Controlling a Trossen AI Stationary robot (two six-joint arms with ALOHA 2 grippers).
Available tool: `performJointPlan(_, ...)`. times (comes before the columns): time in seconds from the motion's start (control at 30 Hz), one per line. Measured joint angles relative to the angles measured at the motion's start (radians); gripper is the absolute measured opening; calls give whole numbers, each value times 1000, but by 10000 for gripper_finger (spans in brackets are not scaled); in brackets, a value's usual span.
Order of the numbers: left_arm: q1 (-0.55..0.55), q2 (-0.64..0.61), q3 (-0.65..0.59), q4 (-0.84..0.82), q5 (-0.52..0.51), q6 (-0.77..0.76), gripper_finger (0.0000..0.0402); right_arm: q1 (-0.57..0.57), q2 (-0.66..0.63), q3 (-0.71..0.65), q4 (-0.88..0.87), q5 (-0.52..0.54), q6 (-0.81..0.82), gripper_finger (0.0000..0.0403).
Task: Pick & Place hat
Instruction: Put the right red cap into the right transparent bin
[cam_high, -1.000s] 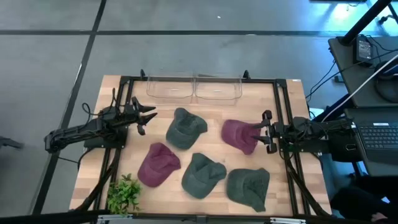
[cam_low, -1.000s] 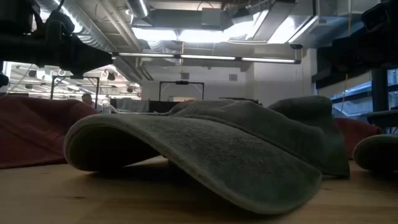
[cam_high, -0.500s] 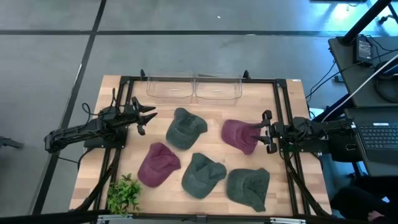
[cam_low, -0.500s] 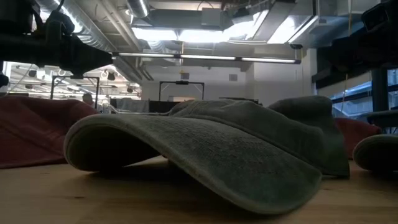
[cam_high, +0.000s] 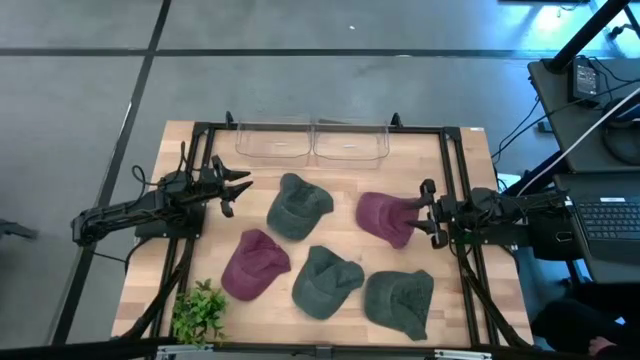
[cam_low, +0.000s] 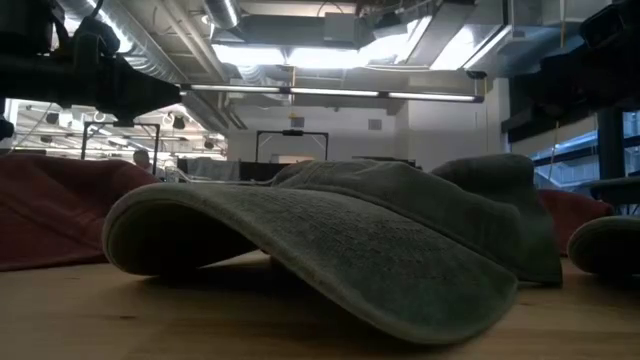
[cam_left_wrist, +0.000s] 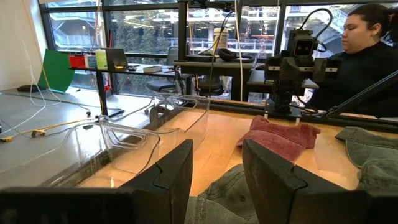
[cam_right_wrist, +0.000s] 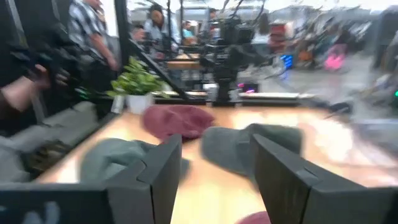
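Approach step, nothing grasped. My right claw had fingers apart, at edge of maroon hat, which lay on tabletop near clear bins. Left claw apart too, idle beside green hat. Next: close on maroon hat, lift twd bins.

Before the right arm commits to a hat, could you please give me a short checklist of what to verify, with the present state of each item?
1. Right end effector open: ok, a gap shows between its fingers in the right wrist view.
2. Right end effector at the maroon hat: ok, right beside it in the high view.
3. Hat actually between the fingers: cannot tell.
4. Left end effector out of the way: ok, open, off to the left of the green hat.
5. Clear bins free of hats: ok, both look empty.
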Motion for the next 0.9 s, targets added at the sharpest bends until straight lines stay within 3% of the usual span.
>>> performJointPlan(0.17, 0, 0, 0, 0, 0, 0, 134, 0, 0, 0, -19, -70, 165, 190)
performJointPlan(0.37, 0, 0, 0, 0, 0, 0, 136, 0, 74, 16, -28, 86, 236, 190)
performJointPlan(0.53, 0, 0, 0, 0, 0, 0, 134, 1, 244, 114, -71, 104, 234, 190)
performJointPlan(0.7, 0, 0, 0, 0, -3, 0, 136, 1, 456, 303, -407, 172, 345, 190)
performJointPlan(0.8, 0, 0, 0, 0, -3, 0, 136, 2, 590, 394, -630, 169, 490, 190)
performJointPlan(0.9, 0, 0, 0, 0, -3, 0, 134, 9, 710, 433, -731, 120, 583, 190)
